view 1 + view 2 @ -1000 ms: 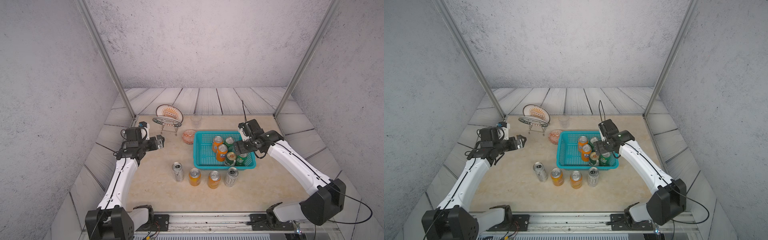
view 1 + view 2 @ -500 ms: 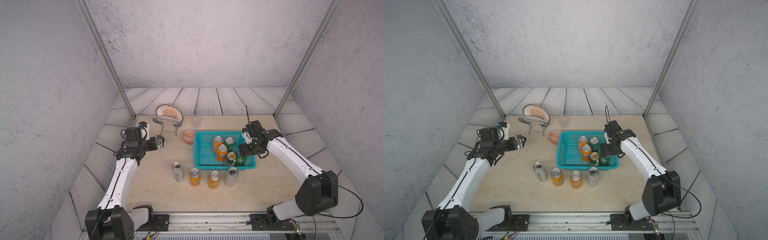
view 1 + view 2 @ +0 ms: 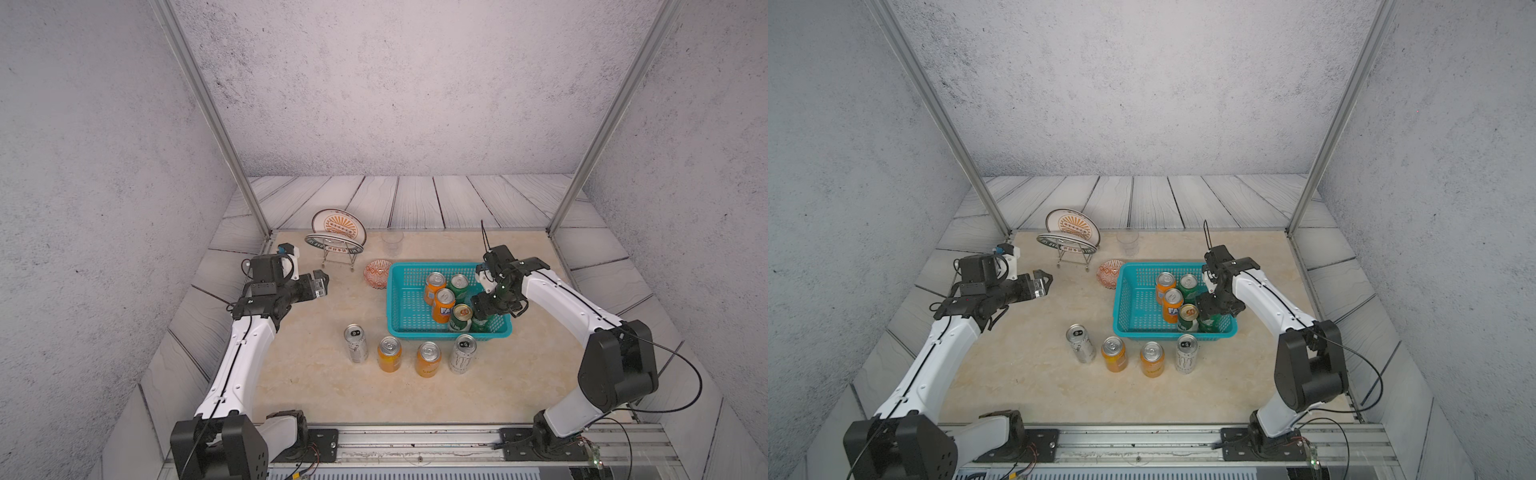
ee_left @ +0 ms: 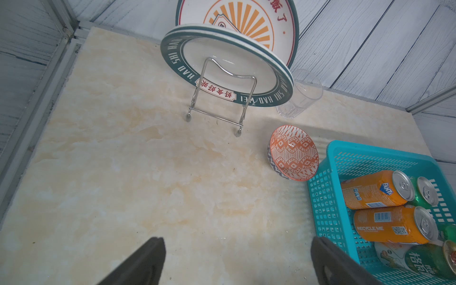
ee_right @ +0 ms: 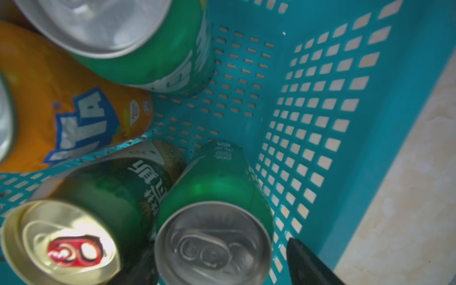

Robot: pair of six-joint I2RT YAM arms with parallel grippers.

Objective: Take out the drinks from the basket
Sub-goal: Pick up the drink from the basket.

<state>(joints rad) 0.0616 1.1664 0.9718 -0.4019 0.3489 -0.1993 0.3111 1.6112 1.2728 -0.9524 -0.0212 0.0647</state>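
**Row nearest you:** four cans stand upright on the bench [image 3: 299, 374], just in front of the basket's near wall. Left to right they are a silver can [image 3: 355, 343], an orange can [image 3: 389, 354], a second orange can [image 3: 428, 359] and a silver-white can [image 3: 462, 354] with black markings.

**Basket [image 3: 409, 309]:** it sits right of centre on the bench. Five cans are inside, all crowded into its right half:
- gold-topped green can [image 3: 460, 318]
- Fanta can [image 3: 444, 306]
- rear orange can [image 3: 434, 286]
- rear green can [image 3: 459, 286]
- silver-topped green can [image 5: 214, 222], in the near right corner

**Right pincer [image 3: 485, 313]:** it is down inside the basket over that corner can, with one finger [image 5: 306, 261] on each side of it. A sliver of mesh shows between this finger and the can's rim, and the other finger is a blur. It does not grip yet.

**Left pincer [image 4: 237, 239]:** it is spread wide with nothing between its fingers, above bare bench and well apart from the basket.

**Farther back:** a patterned bowl [image 3: 377, 272] sits just beside the basket's far left corner. Behind it are two plates [image 3: 334, 244] on a wire rack [image 3: 337, 259], with a clear cup [image 3: 392, 242] near them.
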